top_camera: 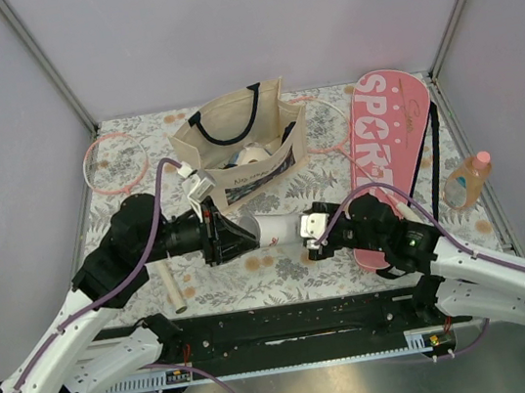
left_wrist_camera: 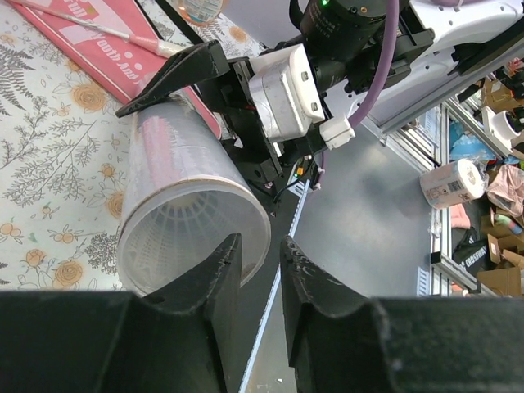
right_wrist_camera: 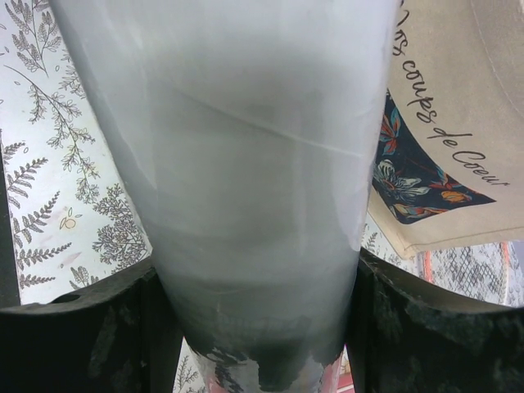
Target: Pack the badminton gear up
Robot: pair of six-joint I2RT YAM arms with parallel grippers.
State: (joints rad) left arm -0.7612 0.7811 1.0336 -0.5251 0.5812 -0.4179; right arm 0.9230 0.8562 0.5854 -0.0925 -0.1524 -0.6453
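Note:
The long white tube (top_camera: 272, 227) hangs tilted above the table between my two grippers. My right gripper (top_camera: 299, 230) is shut on it; in the right wrist view the tube (right_wrist_camera: 246, 164) fills the space between the fingers (right_wrist_camera: 90, 336). In the left wrist view the tube's (left_wrist_camera: 176, 164) open end faces me, with a white ribbed shuttlecock (left_wrist_camera: 176, 233) inside. My left gripper (left_wrist_camera: 258, 262) sits at the rim, narrowly open and empty. It also shows in the top view (top_camera: 233, 232). The pink SPORT cover (top_camera: 389, 153) lies at the right. One pink racket hoop (top_camera: 114, 164) lies far left, another (top_camera: 326, 123) just right of the bag.
A beige tote bag (top_camera: 240, 145) with black handles stands at the back centre, also in the right wrist view (right_wrist_camera: 458, 123). A clear bottle with a pink cap (top_camera: 468, 181) lies by the right wall. A pale handle (top_camera: 170, 284) lies near the left arm. Metal posts frame the walls.

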